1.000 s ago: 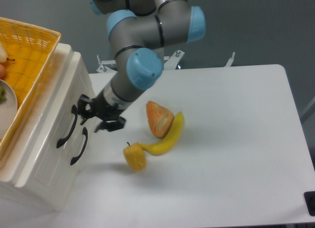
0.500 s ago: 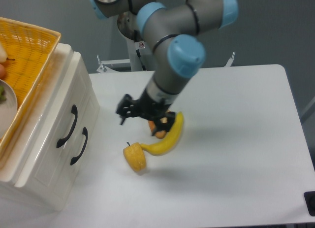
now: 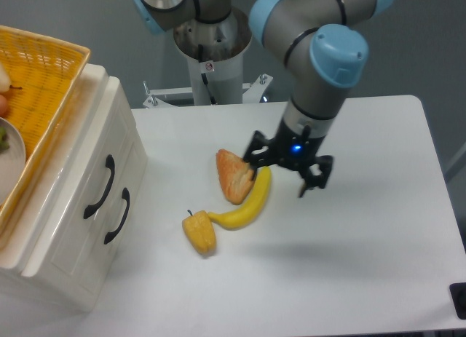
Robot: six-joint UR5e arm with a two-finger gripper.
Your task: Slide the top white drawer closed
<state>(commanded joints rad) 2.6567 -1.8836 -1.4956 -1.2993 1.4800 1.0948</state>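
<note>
Top white drawer (image 3: 93, 178) now sits flush in the cabinet (image 3: 73, 228) at the left edge of the table (image 3: 349, 264), its front level with the lower drawer (image 3: 109, 222) and no gap showing around it, so I judge the closing done. A second ago the gripper (image 3: 287, 169) was right at this drawer's black handle (image 3: 100, 186); half a second ago it had backed off over the fruit; now it hangs well apart from the cabinet, over the middle of the table just right of the banana (image 3: 244, 206) and the orange wedge (image 3: 234, 175). Its fingers stand spread with nothing between them. The fruit, including the small yellow pepper (image 3: 199, 233) nearer the front edge, lies as it did in the earlier views, so the retreat seems to have disturbed nothing. The yellow basket (image 3: 36, 82) on top of the cabinet has not shifted either. What remains, as I read it, is only for the arm to clear away; no further push looks needed.
</note>
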